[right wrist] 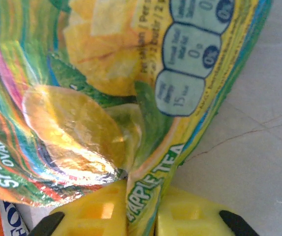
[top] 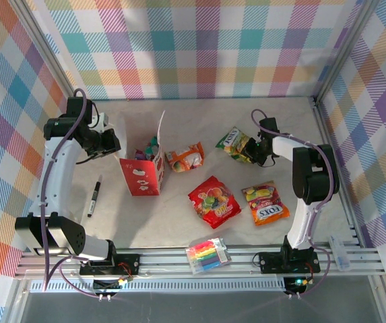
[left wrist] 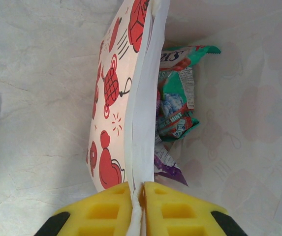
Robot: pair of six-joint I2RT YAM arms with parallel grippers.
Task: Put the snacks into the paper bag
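Top external view, paper bag (top: 141, 176) upright at centre left of the tabletop (top: 145, 222), left tool (left wrist: 137, 191) clamped on its rim, teal pouch (left wrist: 177, 93) inside, right tool (right wrist: 141, 196) pinching the yellow-green pouch (top: 235, 143) at upper right, red pouch (top: 214, 201) flat at centre.
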